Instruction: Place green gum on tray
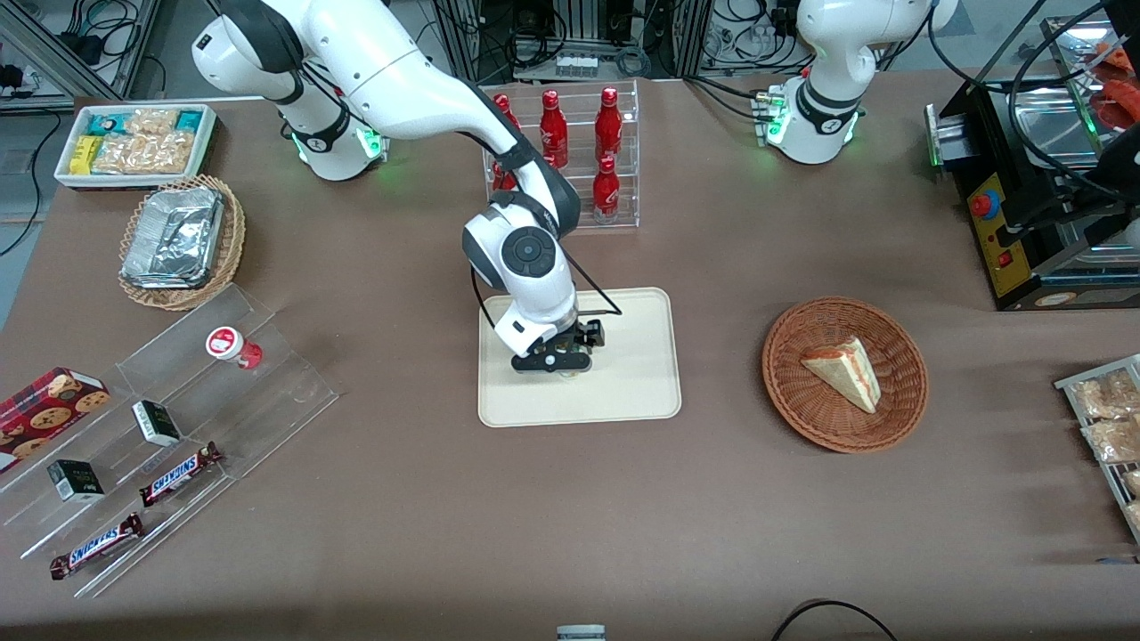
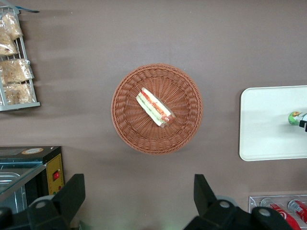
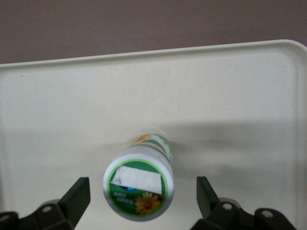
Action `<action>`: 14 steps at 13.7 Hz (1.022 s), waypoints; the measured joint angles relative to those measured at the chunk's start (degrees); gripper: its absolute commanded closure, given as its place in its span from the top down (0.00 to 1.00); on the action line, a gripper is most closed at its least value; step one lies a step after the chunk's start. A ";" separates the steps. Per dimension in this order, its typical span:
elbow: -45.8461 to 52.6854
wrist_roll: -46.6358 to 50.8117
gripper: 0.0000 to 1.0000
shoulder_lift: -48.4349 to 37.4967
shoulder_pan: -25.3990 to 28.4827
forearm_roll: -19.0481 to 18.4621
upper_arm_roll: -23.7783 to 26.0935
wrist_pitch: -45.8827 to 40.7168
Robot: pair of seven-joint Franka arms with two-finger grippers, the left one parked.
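Observation:
The green gum is a small bottle with a white lid, a green band and a yellow flower mark. It stands upright on the cream tray. My right gripper is straight above it, open, with a clear gap between each finger and the lid. In the front view the gripper hangs over the tray and hides the gum. The left wrist view shows the gum's tip on the tray.
A red-lidded gum bottle stands on a clear stepped shelf with Snickers bars toward the working arm's end. A rack of red cola bottles stands farther back than the tray. A wicker basket with a sandwich lies beside the tray.

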 measured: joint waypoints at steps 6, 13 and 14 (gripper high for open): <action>-0.01 -1.92 0.99 -0.05 0.02 0.00 -0.01 0.00; 0.53 -8.02 0.99 -9.88 -1.19 0.00 -1.62 -17.49; 0.53 -10.60 0.99 -11.81 -2.30 -0.01 -1.84 -21.28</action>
